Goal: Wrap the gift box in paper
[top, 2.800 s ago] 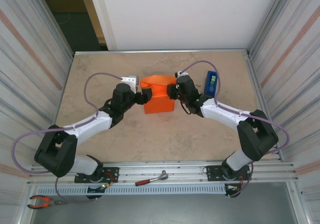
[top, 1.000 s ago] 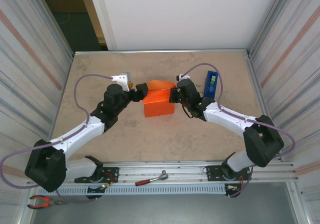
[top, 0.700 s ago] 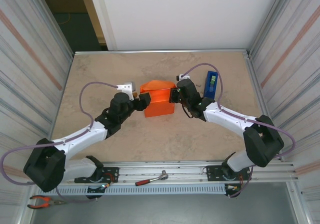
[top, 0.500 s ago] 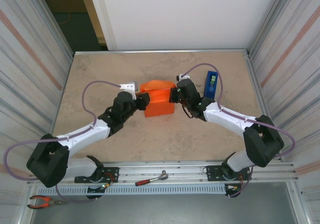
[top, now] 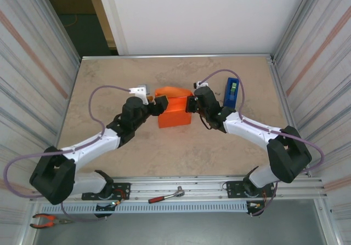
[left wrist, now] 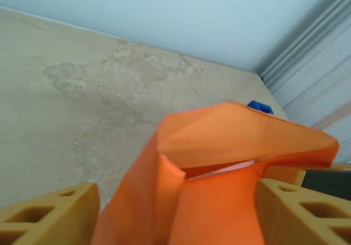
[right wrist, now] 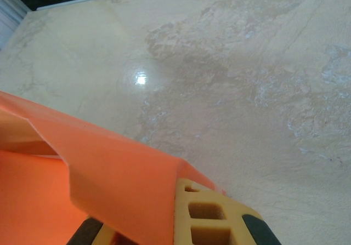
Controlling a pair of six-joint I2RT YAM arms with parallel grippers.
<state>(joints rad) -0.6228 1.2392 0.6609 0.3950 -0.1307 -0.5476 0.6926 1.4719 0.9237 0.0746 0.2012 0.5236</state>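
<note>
Paper [top: 174, 112]: orange, folded up into a boxy parcel at mid-table [top: 164, 152], one flap peaked at the far left end. Inside the open fold, a pale sliver, likely the gift box [left wrist: 222, 171], otherwise covered. Left gripper [top: 157, 107] at parcel's left end, jaws apart, pads [left wrist: 52, 212] straddling the fold; contact unclear. Right gripper [top: 190, 103] at right end, pinched onto the paper's edge. Blue tape dispenser [top: 231, 92] stands apart to the right.

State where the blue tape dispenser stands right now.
In the top view, the blue tape dispenser stands on the table, right of the paper, just past the right gripper.
</note>
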